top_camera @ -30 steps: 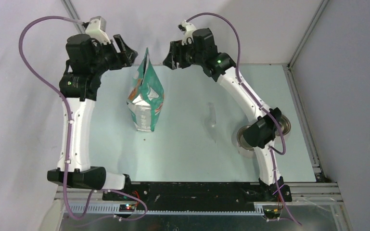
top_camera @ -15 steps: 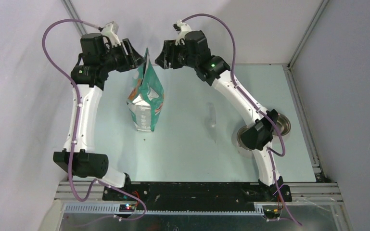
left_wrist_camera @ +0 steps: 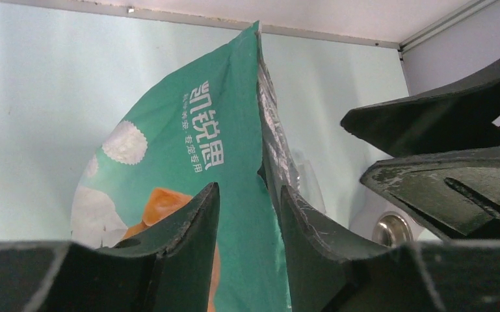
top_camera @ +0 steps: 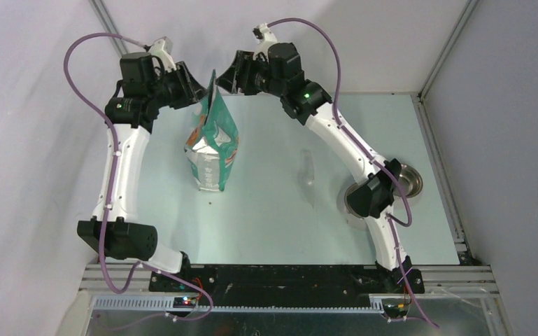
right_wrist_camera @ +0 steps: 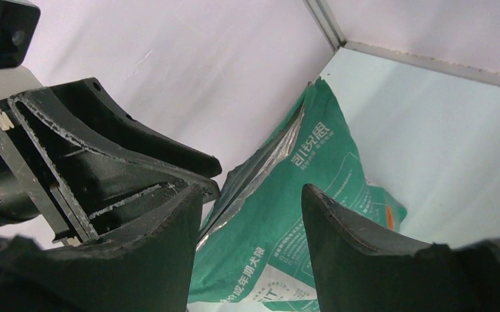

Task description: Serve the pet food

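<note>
Teal bag (left_wrist_camera: 188, 149), white "凯锐思" lettering.
My left gripper (left_wrist_camera: 248, 195) straddles its edge, grip unclear; right gripper (right_wrist_camera: 252, 195) gapes.

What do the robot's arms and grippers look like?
The left arm and right arm are white with black joints, each trailing a purple cable; the right has a green light. The left gripper and right gripper have scuffed black wedge fingers.

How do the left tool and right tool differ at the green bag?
The left tool has its jaws narrowly astride one wall of the bag at its open top; the right tool holds its jaws wider, the bag showing between them. The left tool comes from the bag's left, the right tool from its right. Both are open at its top.
</note>
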